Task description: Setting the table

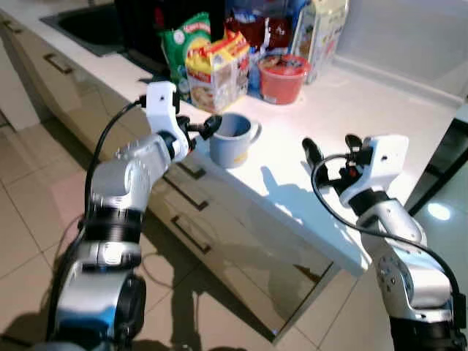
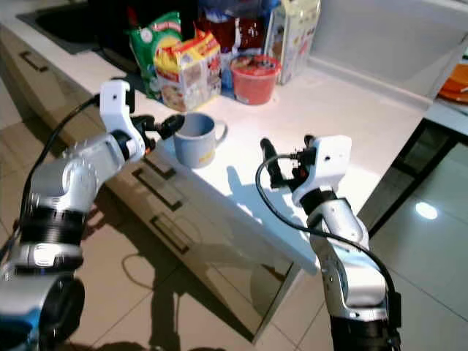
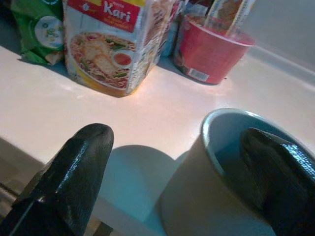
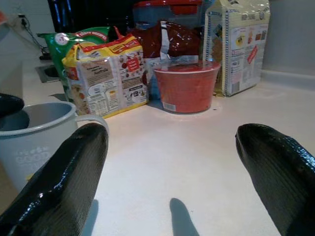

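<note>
Left gripper (image 1: 207, 130) sits at the near edge of the white table (image 1: 307, 183), its jaws apart and straddling the near wall of the grey-blue mug (image 1: 232, 139): in the left wrist view one finger (image 3: 275, 172) reaches over the rim into the mug's mouth while the other finger (image 3: 74, 172) stays outside, with a gap between it and the wall, so the jaws are not yet clamped on anything. The mug stands upright just inside the table edge, long axis vertical, handle (image 1: 255, 131) pointing away from the left gripper toward the robot's right. Judgement: the grasp turns on this rim-straddle; closing the jaws should pinch the wall, and the left arm is clearly the nearer one. Right gripper (image 1: 333, 152) hovers above bare table well apart from the mug, on its handle side, jaws spread wide and holding nothing; the right wrist view shows the mug off to one side of its fingers, not between them. Farther back, near the wall, stand a yellow Kari noodle pack (image 1: 217, 69), a green packet (image 1: 184, 40), a red lidded tub (image 1: 282, 77) and a tall carton (image 1: 322, 33), none touching the mug.
</note>
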Controlling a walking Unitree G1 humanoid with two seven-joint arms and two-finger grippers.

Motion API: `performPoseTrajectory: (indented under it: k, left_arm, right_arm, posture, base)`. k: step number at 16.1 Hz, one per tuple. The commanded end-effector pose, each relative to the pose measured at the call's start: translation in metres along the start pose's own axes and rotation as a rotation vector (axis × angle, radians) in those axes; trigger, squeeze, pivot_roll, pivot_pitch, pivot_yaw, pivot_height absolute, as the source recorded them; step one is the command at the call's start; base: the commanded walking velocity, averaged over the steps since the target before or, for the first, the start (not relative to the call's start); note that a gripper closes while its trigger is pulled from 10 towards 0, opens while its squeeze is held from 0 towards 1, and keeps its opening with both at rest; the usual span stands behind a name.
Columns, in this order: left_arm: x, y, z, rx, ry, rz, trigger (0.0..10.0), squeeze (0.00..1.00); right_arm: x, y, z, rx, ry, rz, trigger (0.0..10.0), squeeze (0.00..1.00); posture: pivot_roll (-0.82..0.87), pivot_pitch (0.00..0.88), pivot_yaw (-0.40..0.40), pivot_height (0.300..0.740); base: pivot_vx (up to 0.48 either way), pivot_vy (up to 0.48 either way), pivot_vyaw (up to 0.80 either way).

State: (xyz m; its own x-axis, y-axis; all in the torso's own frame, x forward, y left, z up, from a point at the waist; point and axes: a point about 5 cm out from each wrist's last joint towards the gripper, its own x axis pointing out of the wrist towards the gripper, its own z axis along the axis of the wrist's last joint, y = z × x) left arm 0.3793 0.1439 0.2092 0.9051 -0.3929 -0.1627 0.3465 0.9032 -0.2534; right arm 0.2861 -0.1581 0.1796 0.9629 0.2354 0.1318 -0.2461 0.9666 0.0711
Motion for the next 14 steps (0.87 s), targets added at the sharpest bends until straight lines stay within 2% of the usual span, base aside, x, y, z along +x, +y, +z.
performPoseTrajectory:
  k: [1, 2, 10, 14]
  left_arm:
    - [0.002, -0.002, 0.007, 0.005, 0.016, -0.027, 10.0, 0.12]
    - [0.003, -0.002, 0.007, 0.015, 0.032, -0.029, 10.0, 0.0]
    - [0.007, 0.001, -0.002, 0.056, 0.117, -0.039, 10.0, 0.0]
    - [0.008, -0.005, 0.009, 0.007, 0.052, -0.086, 10.0, 0.0]
  right_arm:
    - [0.0, 0.0, 0.006, -0.007, -0.013, 0.021, 10.0, 0.0]
    - [0.0, 0.0, 0.007, -0.012, -0.011, 0.025, 10.0, 0.0]
    - [-0.002, 0.001, 0.005, -0.031, 0.01, 0.052, 10.0, 0.0]
    - [-0.002, -0.001, 0.005, -0.038, 0.02, 0.053, 10.0, 0.0]
  posture:
    - [-0.01, 0.0, -0.002, 0.74]
    - [-0.01, 0.0, -0.002, 0.74]
    - [-0.02, 0.0, -0.001, 0.74]
    - [-0.02, 0.0, -0.006, 0.74]
  base:
    - [0.0, 0.0, 0.0]
    - [0.0, 0.0, 0.0]
    - [0.0, 0.0, 0.0]
    - [0.0, 0.0, 0.0]
